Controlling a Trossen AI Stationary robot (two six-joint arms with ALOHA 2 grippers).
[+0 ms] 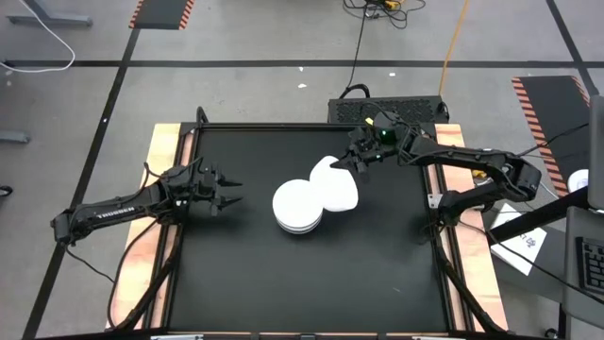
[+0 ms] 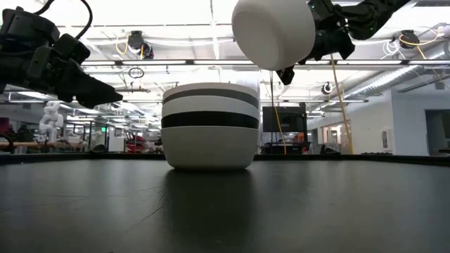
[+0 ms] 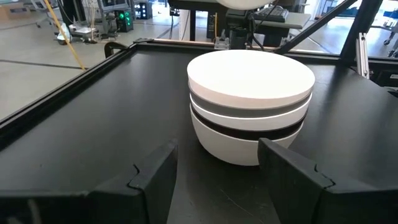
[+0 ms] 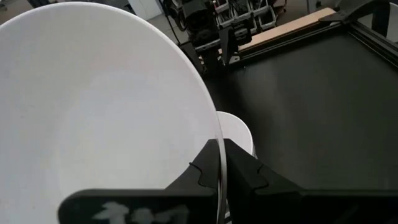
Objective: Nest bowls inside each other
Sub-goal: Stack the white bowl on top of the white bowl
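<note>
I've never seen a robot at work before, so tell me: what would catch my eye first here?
Probably the white bowl hanging in the air, tilted, its rim pinched by the right gripper just beside and above the stack. Next, that stack of nested bowls at the middle of the black table, banded white, grey and black. The left gripper waits open to the stack's left.

Only readable text: white "TROSSEN" lettering along the left arm (image 1: 111, 210) in the high view. The paper sheet (image 1: 525, 240) off the table's right edge carries dark print, too small to read. Nothing legible in the low view or either wrist view.
</note>
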